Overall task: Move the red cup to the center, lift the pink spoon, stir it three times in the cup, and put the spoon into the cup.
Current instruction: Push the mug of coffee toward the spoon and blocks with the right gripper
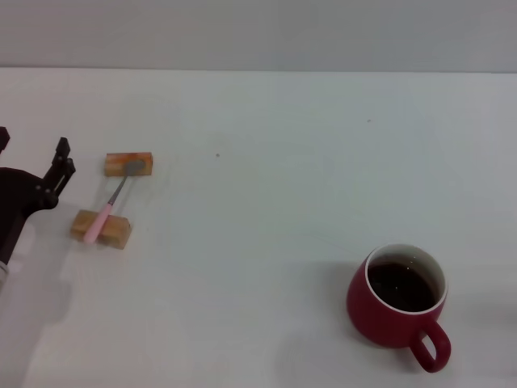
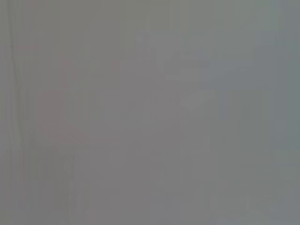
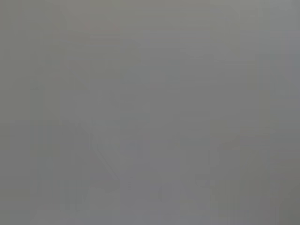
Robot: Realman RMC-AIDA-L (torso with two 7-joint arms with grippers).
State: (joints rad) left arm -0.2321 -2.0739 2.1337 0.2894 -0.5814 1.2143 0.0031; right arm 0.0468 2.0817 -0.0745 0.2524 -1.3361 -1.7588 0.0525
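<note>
1. Red cup (image 1: 397, 296) sits upright on the white table (image 1: 266, 162), low on the robot's right side, well away from the middle. Its loop handle points toward the robot and slightly right, and the inside looks dark below the white rim.
2. Pink spoon (image 1: 113, 200) is far over on the robot's left, well apart from the cup. It lies bridged across two tan wooden blocks: the pale pink handle rests on the near block (image 1: 101, 229), the grey bowl on the far block (image 1: 129, 164).
3. The metal neck spans the gap between the two blocks, clear of the tabletop.
4. Left gripper (image 1: 63, 162) is at the left edge of the head view, just beside the spoon and blocks but touching neither. Its dark fingers point away from the robot, and they are wide apart.
5. It carries nothing that can be seen.
6. Right gripper does not appear in the head view at all.
7. Both wrist views give only flat grey, with nothing to make out.
</note>
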